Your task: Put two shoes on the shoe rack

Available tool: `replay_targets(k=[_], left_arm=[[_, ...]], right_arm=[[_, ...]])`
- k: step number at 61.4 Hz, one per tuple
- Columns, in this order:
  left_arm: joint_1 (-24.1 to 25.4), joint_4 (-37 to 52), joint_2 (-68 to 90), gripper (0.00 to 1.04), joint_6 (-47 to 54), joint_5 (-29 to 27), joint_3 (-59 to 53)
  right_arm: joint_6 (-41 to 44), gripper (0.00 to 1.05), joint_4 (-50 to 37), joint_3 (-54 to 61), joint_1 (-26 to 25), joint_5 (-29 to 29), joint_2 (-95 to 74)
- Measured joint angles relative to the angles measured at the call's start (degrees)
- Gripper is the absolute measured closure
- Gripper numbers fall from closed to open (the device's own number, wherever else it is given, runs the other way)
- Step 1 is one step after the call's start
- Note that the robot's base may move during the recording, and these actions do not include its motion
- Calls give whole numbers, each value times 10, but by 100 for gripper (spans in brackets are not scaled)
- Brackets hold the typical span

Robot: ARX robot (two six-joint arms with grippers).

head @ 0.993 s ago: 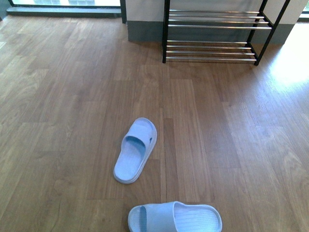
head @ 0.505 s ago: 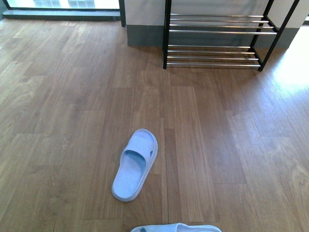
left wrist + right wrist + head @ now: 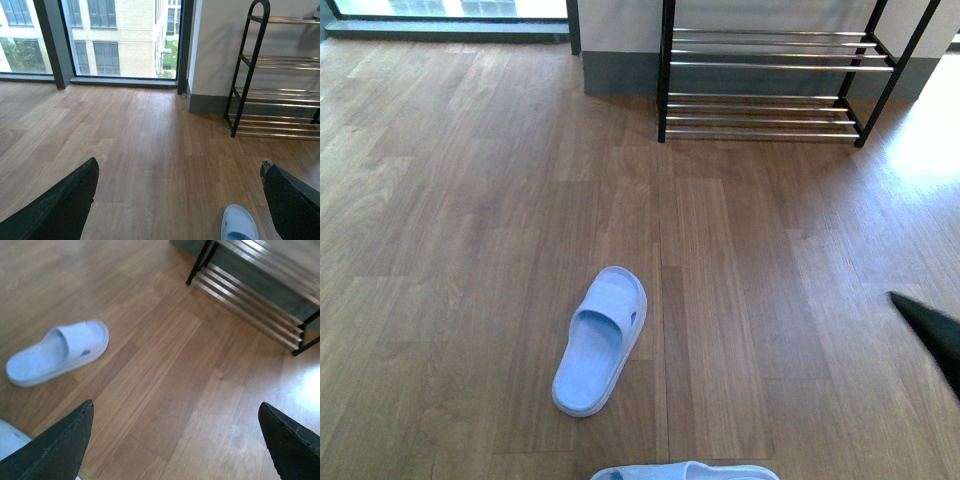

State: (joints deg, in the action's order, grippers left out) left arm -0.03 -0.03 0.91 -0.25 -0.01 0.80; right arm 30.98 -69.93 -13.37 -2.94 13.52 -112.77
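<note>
The two shoes are both in the front view. The shoe rack [image 3: 770, 65], a black frame with chrome bars, stands against the far wall, right of centre; it also shows in the left wrist view [image 3: 285, 20] and the right wrist view [image 3: 250, 309]. My left gripper [image 3: 180, 167] is open above bare floor, nothing between its fingers. Open too is my right gripper [image 3: 176, 405], which hangs over bare floor short of the rack. One of its dark fingers [image 3: 932, 332] pokes in at the right edge of the front view.
A pale blue slide sandal [image 3: 600, 340] lies on the wood floor in the middle, seen also from both wrists [image 3: 239, 225] [image 3: 60, 352]. A second sandal [image 3: 685, 470] peeks in at the bottom edge. A window [image 3: 120, 37] runs along the far left wall.
The front view shifted first, so the sandals dropped lower in frame. Since half a second ago, a dark finger of my right arm has come in at the right edge.
</note>
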Motion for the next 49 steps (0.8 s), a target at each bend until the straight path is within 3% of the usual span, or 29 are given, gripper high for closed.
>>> replay_targets(k=[19, 49], left_arm=[[0, 0, 0, 9, 0, 0, 0], [0, 0, 0, 9, 0, 0, 0]], right_arm=[[110, 9, 32, -197, 6, 20, -395], [119, 9, 82, -390, 82, 45, -605]])
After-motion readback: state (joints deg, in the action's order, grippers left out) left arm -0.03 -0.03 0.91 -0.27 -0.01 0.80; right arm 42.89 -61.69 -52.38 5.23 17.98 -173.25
